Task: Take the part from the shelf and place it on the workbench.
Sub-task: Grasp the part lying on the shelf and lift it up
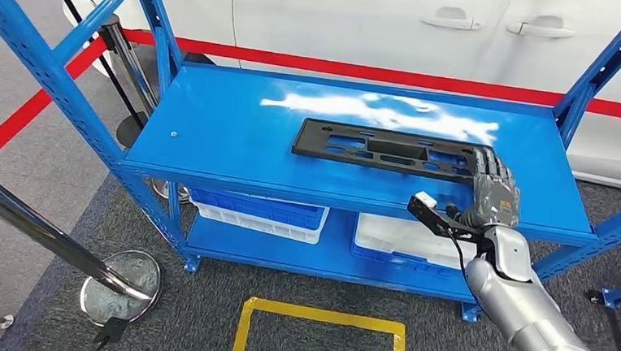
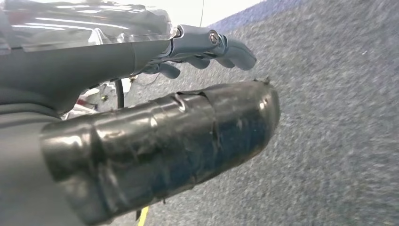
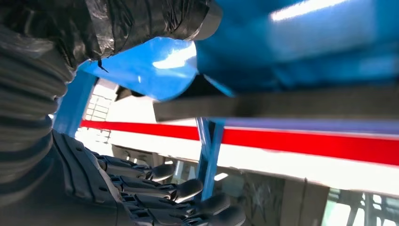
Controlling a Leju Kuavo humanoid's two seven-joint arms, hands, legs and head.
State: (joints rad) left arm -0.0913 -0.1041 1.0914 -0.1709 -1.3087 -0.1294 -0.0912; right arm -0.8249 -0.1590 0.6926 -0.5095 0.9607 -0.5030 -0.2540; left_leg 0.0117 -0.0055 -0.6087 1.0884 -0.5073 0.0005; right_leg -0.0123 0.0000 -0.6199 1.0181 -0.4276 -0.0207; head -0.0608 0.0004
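1. The step in hand is the reach: the right hand (image 1: 493,195) is at the right end of the part (image 1: 390,150), fingers extended and apart over that end, holding nothing that I can see (contact itself is not clear).
2. The part lies flat on the top board of the shelf (image 1: 212,137), toward the board's right half, about midway between its front and back edges.
3. Its long axis runs along the shelf's length, left to right, one end under the hand.
4. Next, I judge, the fingers must close on that end before any lift.
5. The left hand (image 2: 207,47) hangs over carpet, fingers open, empty.
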